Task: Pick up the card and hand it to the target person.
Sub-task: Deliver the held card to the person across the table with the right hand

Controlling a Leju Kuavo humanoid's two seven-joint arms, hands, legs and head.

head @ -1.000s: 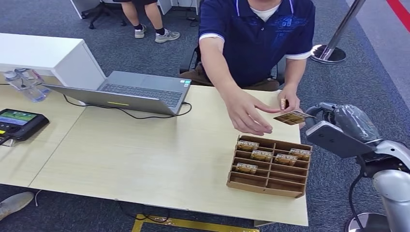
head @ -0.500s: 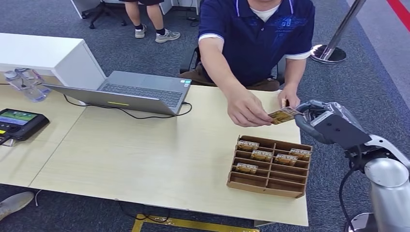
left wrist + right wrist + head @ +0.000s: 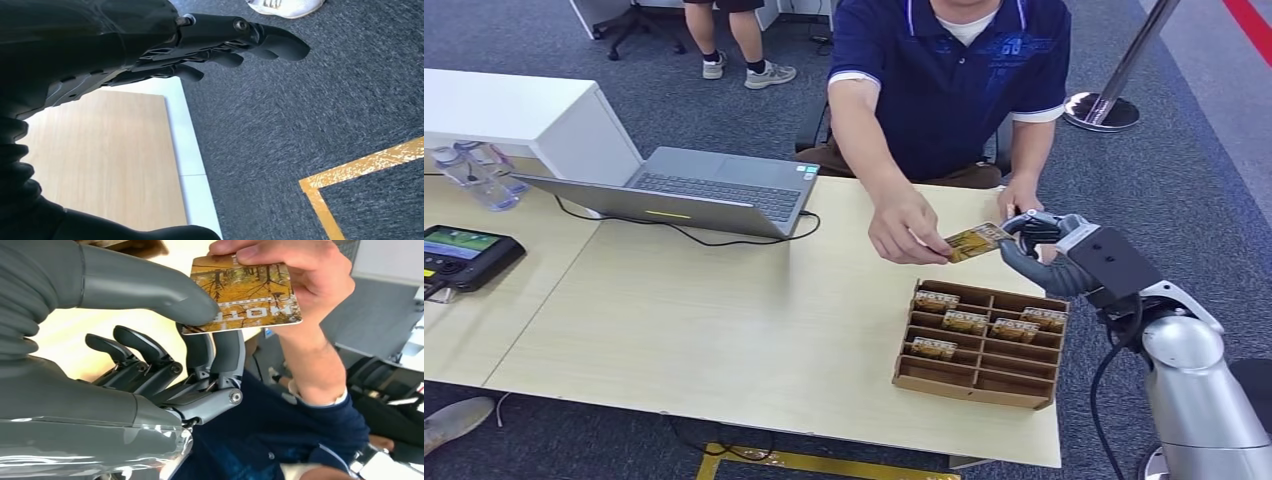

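Right wrist view, right robot hand pinching card, person's hand gripping it

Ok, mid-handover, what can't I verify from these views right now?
- Card: its underside is hidden in the right wrist view; the thumb covers one corner, the person's hand another.
- Right hand: in the head view its contact with the card is too small to judge.
- Cardboard tray: its cards' print is too small to read.

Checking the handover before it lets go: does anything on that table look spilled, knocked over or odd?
Nothing stands out. The card is pinched by the right hand and the person's hand together, and the cardboard tray sits flat with its cards in place.
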